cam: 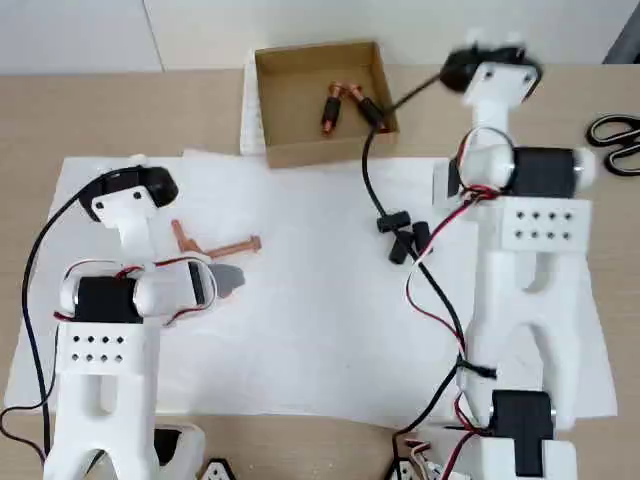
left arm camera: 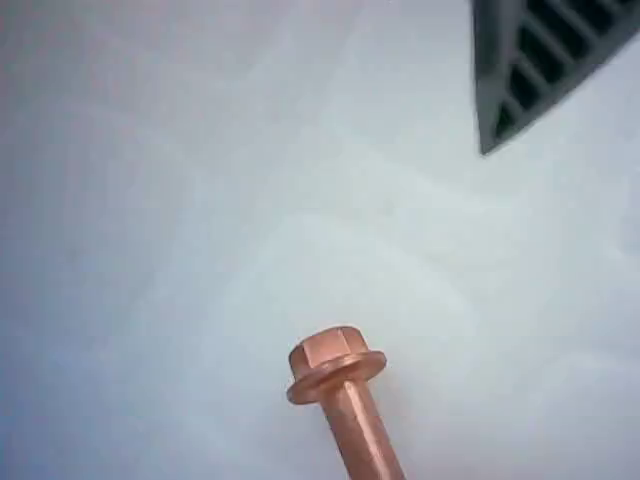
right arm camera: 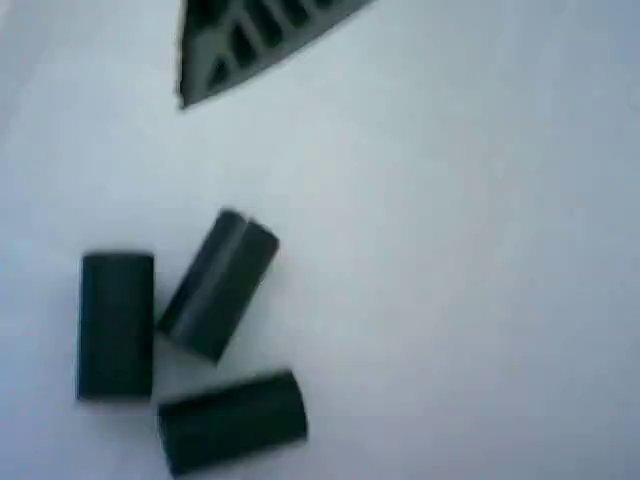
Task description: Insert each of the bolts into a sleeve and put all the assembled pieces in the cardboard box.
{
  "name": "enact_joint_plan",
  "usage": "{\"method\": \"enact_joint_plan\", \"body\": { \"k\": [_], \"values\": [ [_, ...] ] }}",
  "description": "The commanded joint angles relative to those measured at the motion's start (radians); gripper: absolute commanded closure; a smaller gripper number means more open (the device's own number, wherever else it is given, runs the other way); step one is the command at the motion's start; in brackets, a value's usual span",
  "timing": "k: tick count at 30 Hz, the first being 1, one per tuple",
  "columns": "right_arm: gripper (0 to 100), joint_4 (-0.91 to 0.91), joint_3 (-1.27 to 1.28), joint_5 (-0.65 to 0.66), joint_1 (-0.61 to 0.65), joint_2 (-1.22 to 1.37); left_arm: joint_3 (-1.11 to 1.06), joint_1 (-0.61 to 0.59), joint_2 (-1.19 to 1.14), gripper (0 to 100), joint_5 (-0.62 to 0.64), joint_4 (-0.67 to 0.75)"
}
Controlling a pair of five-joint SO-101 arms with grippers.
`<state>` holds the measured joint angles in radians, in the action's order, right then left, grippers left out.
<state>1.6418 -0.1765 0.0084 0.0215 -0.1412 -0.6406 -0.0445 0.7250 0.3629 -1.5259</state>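
Overhead, high view. Item, cardboard box: stands at the far side of the counter; holds one assembled piece and a second assembled piece, side by side. Item, white paper sheet: covers the middle of the counter. On it, one bolt and a second bolt: lie loose, at an angle to each other, just beside the left arm. Also on it, three black sleeves: lie clustered near the right arm. At the edge, scissors: rest on bare counter.

Next, left wrist view. Item, bolt: lies flat on the paper, hex head showing. Item, left tool: shows a single dark ribbed tip, apart from the bolt; cannot tell how far open or whether holding anything.

Last, right wrist view. Item, sleeves: lie on the paper, just beside one another. Item, right tool: shows a single ribbed tip, apart from the sleeves; cannot tell how far open or whether holding anything.
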Motion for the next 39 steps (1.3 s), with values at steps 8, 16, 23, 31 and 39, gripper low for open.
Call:
{"method": "enact_joint_plan", "body": {
  "k": [8, 16, 23, 31, 39],
  "values": [
    [75.9, -0.117, 0.133, 0.126, 0.007, 0.142, 0.041, -0.006, 0.017, 68, -0.011, -0.006],
    [76.1, -0.162, 0.069, 0.215, 0.007, 0.334, 0.039, -0.005, 0.017, 68, -0.011, -0.006],
    [76.2, -0.162, -0.069, 0.233, 0.021, 0.484, 0.038, -0.005, 0.017, 68, -0.011, -0.006],
    [76.8, -0.160, -0.216, 0.233, 0.058, 0.633, 0.038, -0.005, 0.017, 68, -0.011, -0.006],
    [80.9, -0.160, -0.333, 0.233, 0.079, 0.748, 0.038, -0.005, 0.017, 68, -0.011, -0.006]
  ]
}}
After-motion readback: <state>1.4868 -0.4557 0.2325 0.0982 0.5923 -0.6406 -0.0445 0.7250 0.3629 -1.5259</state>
